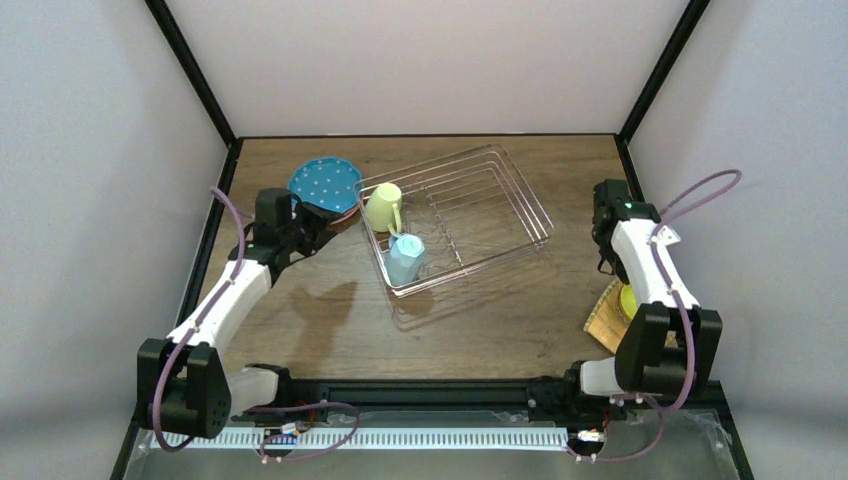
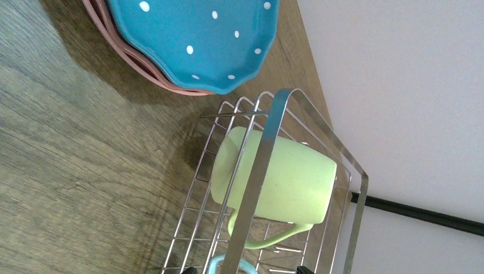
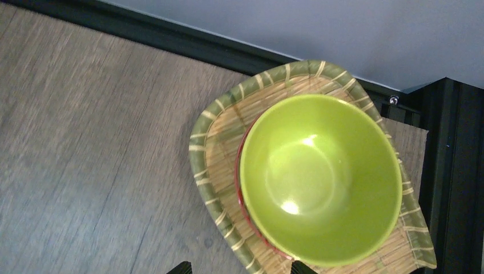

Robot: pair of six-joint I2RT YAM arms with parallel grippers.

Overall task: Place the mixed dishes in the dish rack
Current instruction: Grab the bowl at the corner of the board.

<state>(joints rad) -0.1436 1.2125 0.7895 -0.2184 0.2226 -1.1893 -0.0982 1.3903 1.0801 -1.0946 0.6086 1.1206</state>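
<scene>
Lime bowl [image 3: 319, 177] mouth-up under spread right gripper [image 3: 242, 269], left gripper [image 2: 246, 270] spread, dish rack [image 1: 526, 188] long axis left-right, right end farther

I can read nothing in any of my three views. The only markings are the plain white dots on the blue dotted plate [image 2: 194, 34] — a pattern, not writing.
</scene>
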